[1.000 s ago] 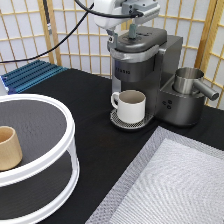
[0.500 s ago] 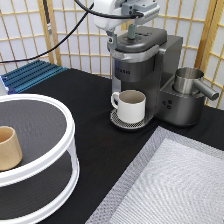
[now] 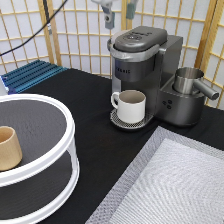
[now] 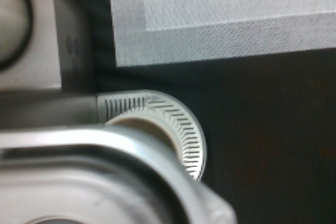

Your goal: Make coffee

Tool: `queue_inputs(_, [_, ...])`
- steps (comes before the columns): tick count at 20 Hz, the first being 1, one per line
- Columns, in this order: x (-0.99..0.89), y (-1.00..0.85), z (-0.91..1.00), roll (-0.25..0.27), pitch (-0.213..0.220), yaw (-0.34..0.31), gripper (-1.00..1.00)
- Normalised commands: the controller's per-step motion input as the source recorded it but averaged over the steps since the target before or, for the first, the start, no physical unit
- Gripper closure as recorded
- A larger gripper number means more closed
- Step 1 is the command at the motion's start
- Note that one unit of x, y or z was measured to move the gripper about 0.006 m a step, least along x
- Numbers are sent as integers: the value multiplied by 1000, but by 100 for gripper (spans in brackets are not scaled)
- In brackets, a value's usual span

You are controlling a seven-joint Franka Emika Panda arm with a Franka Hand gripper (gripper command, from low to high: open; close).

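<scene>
Gripper (image 3: 119,14) open above coffee maker (image 3: 142,70)

A black table (image 3: 90,130) is carrying a grey coffee machine (image 3: 145,70), a white two-tier round stand (image 3: 37,160), a grey woven mat (image 3: 170,185) and, seemingly, a blue ribbed rack (image 3: 30,75) at its far edge.

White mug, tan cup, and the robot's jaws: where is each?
white mug (image 3: 132,106), exterior view, front wall.
tan cup (image 3: 9,149), exterior view, side wall.
gripper (image 3: 120,14), exterior view, between its open jaws.
</scene>
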Motion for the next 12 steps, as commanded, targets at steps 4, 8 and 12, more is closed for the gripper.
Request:
queue_inputs(4, [40,-1000,-116,158,-118,0,-100])
queue_inputs(8, [-95,-653,-102,75,-85,0,-100])
queue_inputs(12, [0,0,0,0,0,0,-100])
